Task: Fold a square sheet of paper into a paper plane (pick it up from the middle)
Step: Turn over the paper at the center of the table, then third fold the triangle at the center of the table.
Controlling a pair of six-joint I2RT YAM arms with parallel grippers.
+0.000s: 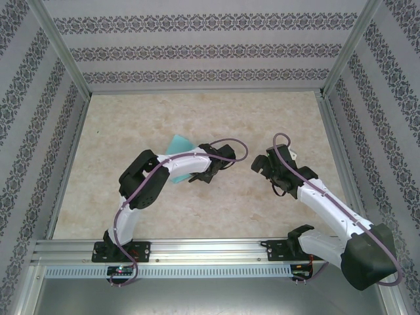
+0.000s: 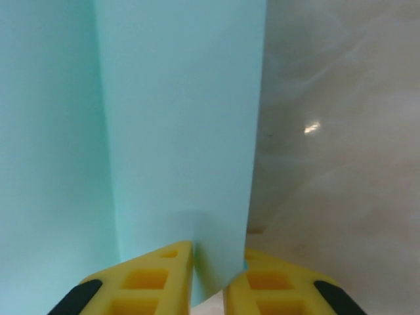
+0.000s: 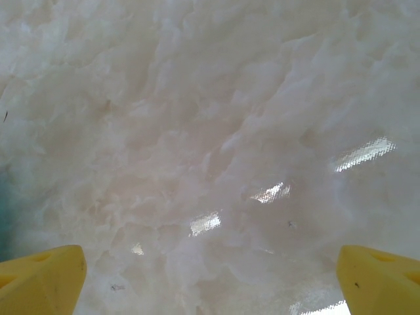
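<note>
Yellow fingertips [image 2: 157, 279] of the left gripper [image 2: 209, 256] are sitting closest to the left wrist lens, at 6 o'clock in that view, and they are standing only slightly apart. A light-blue sheet of paper [image 2: 177, 118] is rising out of the narrow gap between them toward 12 o'clock. It is showing a lengthwise crease at about 11 o'clock and a straight edge at about 1 o'clock. Whether the pads are pressing on the sheet, I cannot tell. At 3 o'clock of the paper, the pale marbled table [image 2: 341, 164] is lying bare.

Seen from the right wrist, the right gripper [image 3: 210, 272] is spreading its two yellow fingers [image 3: 42, 279] wide, at 7 and 5 o'clock of the frame. It is gripping nothing and facing the glossy table.

From the top camera, the left arm [image 1: 180, 163] is reaching in toward the middle of the table, with its gripper [image 1: 199, 174] angling down under the wrist. The sheet of paper [image 1: 178, 143] is peeking out from beneath that arm, its corner lying at about 10 o'clock of the table's centre. The right gripper [image 1: 262, 163] is hanging at 3 o'clock of the left one, well apart from the paper.
</note>
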